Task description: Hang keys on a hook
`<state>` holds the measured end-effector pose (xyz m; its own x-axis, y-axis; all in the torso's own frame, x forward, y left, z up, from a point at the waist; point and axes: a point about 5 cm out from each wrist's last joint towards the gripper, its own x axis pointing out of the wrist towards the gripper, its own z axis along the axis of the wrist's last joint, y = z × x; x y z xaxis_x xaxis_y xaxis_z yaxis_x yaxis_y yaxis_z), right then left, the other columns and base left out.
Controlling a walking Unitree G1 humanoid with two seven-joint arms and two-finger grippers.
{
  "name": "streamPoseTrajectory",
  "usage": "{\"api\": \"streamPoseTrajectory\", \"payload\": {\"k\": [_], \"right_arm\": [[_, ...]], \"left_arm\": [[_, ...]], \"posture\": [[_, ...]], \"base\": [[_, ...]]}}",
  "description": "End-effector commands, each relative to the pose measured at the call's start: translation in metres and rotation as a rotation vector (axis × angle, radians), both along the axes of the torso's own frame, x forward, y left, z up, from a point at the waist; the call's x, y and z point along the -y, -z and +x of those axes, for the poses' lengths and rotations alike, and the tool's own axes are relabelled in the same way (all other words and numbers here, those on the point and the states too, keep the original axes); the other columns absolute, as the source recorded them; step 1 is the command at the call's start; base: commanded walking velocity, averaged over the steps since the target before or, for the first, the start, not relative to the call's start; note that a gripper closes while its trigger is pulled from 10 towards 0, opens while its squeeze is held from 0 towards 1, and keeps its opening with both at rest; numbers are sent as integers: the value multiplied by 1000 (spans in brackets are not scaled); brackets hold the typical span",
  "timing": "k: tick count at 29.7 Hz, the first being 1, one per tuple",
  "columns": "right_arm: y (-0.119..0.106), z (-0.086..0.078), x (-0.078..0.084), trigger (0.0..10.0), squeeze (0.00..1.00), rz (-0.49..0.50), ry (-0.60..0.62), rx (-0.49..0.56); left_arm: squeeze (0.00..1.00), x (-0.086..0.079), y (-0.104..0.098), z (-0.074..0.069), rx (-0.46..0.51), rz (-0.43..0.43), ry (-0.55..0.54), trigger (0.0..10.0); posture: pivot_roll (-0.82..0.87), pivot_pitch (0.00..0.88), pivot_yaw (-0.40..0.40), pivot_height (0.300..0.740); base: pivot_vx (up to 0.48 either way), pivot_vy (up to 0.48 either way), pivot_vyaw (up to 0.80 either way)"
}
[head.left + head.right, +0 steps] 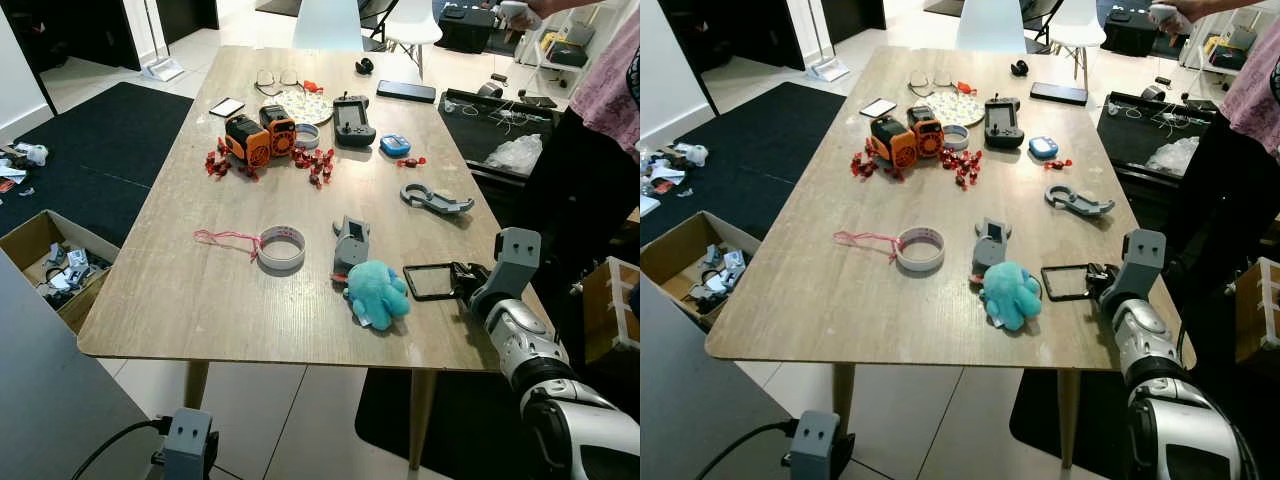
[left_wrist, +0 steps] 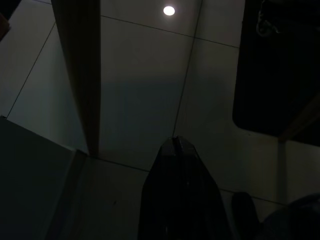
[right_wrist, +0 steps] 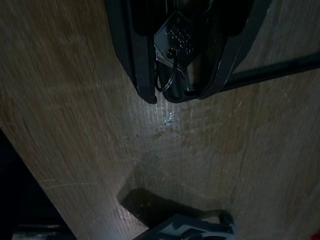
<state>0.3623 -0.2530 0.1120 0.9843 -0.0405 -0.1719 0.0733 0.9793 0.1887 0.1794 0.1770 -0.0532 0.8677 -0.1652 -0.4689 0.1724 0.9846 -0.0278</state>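
The keys (image 3: 172, 42) sit pinched between the right gripper's (image 3: 175, 75) fingers, low over the wooden table (image 1: 200, 300). The left gripper (image 2: 175, 150), pressed together, hangs above pale floor tiles (image 2: 140, 75).

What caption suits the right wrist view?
Right pincer grips a key and ring just above the wooden table.

On the light wooden counter (image 1: 200, 290), a teal plush octopus (image 1: 378, 293) sits near the front edge beside a grey plastic block (image 1: 351, 245), with a white tape roll (image 1: 281, 247) toward the left edge.
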Motion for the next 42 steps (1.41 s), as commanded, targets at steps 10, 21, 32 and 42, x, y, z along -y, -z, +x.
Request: {"api": "streamPoseTrajectory", "payload": {"k": [10, 21, 32, 42], "right_arm": [[-47, 16, -8, 10000, 0, 141, -38, 290], [-75, 24, -21, 10000, 0, 162, -105, 423], [-99, 29, -33, 10000, 0, 173, -187, 524], [-92, 29, -58, 10000, 0, 159, -310, 502]], "left_arm": [[0, 1, 6, -3, -45, -4, -7, 10000], [0, 0, 8, -1, -54, -3, -7, 10000], [0, 0, 9, -3, -61, 1, -2, 10000], [0, -1, 10, -4, -63, -1, -4, 10000]], "posture": [[56, 129, -43, 740], [54, 122, -43, 740], [55, 112, -48, 740], [56, 106, -46, 740]], "base": [[0, 0, 0], [0, 0, 0], [0, 0, 0], [0, 0, 0]]}}
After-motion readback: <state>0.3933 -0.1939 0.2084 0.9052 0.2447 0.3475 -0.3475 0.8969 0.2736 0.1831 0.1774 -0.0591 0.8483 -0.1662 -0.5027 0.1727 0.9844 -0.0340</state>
